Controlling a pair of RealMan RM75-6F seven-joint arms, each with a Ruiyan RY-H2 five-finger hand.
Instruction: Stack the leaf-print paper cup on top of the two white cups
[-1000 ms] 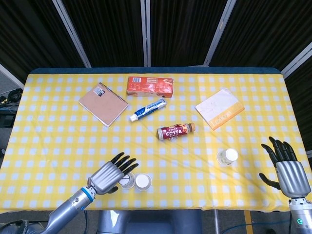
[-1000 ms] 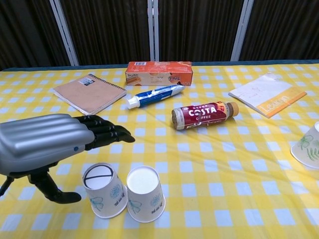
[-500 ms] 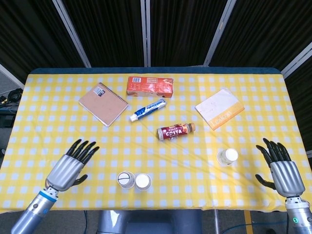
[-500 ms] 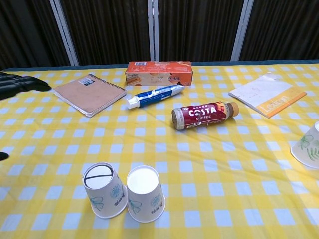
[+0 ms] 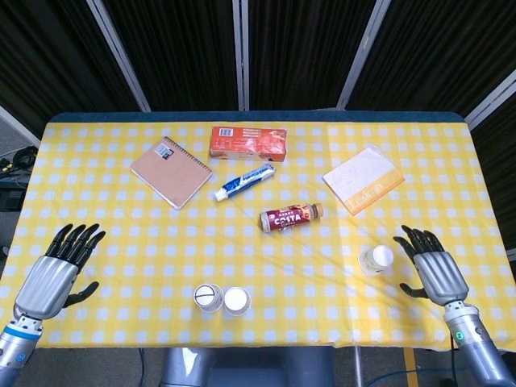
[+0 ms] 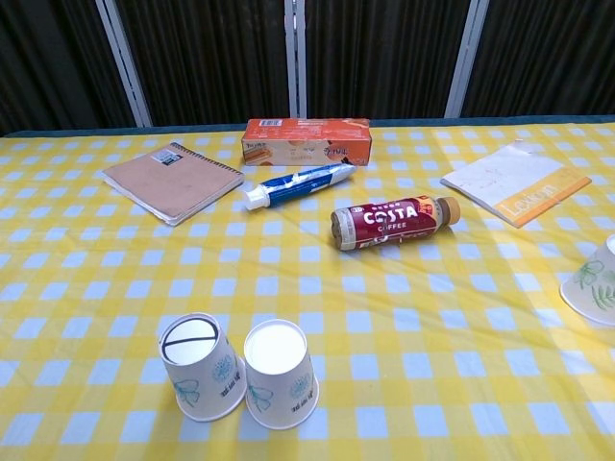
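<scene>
As my left hand [image 5: 50, 274] has pulled away from the two white cups [image 5: 223, 299] to the left edge of the table [image 5: 113, 234], it now hovers there with the fingers spread and nothing inside. In the head view my right hand [image 5: 431, 270] has moved closer to the leaf-print paper cup [image 5: 376, 260] than it was a second ago; it is just beside the cup, on its right, released and not touching it. The cup stands upside down near the front right part of the table, well apart from the two white cups, which stand upside down side by side, touching, at the front edge. Behind them lie a coffee bottle [image 5: 290, 217], a toothpaste tube [image 5: 244, 181], a notebook [image 5: 170, 172], an orange box [image 5: 247, 142] and a notepad [image 5: 363, 179].

In the chest view neither hand appears anymore; the left one was still filling the left side one second ago. The two white cups [image 6: 240, 372] are in the foreground, and the leaf-print paper cup [image 6: 593, 284] is cut by the right border.

I judge that the left hand has finished with the white cups, though they are not yet stacked on each other, and the right hand prepares to grasp the leaf cup. Nothing of the stacking is done.
</scene>
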